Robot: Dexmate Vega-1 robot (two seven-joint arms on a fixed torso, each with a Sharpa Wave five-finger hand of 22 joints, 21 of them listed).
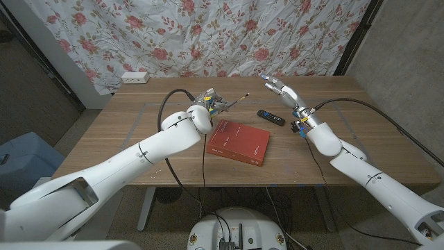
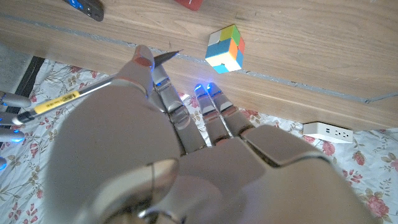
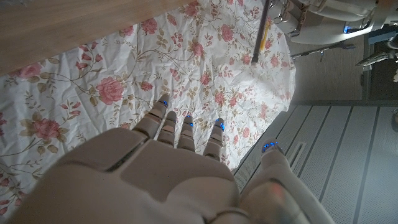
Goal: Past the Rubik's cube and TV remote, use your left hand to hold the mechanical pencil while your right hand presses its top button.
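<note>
Floral cloth hangs behind the wooden table (image 1: 139,132). Left hand (image 1: 208,102) holds the mechanical pencil (image 1: 236,101) raised, yellow label unreadable; right hand (image 1: 281,90) hovers nearby, fingers apart, empty.

The surface (image 1: 139,121) is wood-grain, matt and smooth. The left robot hand (image 2: 180,162) has a smooth, glossy shell that looks like plastic; the right robot hand (image 3: 168,180) looks the same. The cube (image 2: 225,48) is glossy coloured plastic. The pencil (image 2: 68,98) has a shiny, slim barrel with a yellow label. The book (image 1: 239,142) has a matt red cover. The curtain (image 1: 208,35) is flowered cloth, creased.
</note>
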